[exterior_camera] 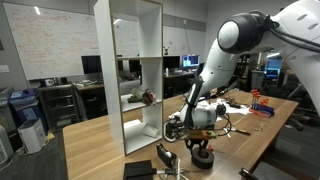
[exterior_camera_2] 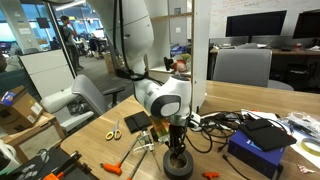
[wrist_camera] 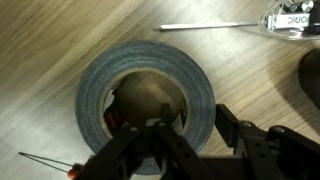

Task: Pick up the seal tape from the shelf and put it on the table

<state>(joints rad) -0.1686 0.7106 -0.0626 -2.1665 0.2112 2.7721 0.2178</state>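
The seal tape (wrist_camera: 140, 75) is a dark grey roll lying flat on the light-wood table (wrist_camera: 50, 50). In the wrist view my gripper (wrist_camera: 195, 115) straddles the roll's near wall, one finger inside the hole and one outside the rim. Both fingers stand slightly off the wall, so the gripper is open. In both exterior views the gripper (exterior_camera: 200, 143) (exterior_camera_2: 178, 148) points straight down just above the tape (exterior_camera: 202, 159) (exterior_camera_2: 180, 166) on the table (exterior_camera: 100, 140) (exterior_camera_2: 90, 140). The tall white shelf (exterior_camera: 130, 70) stands just behind.
A small reddish-dark item (exterior_camera: 147, 97) lies in a shelf compartment. Yellow-handled scissors (exterior_camera_2: 112, 131), an orange tool (exterior_camera_2: 112, 167), cables (exterior_camera_2: 215, 125) and a blue box (exterior_camera_2: 255, 152) lie round the tape. A thin metal rod (wrist_camera: 210, 25) lies beyond it.
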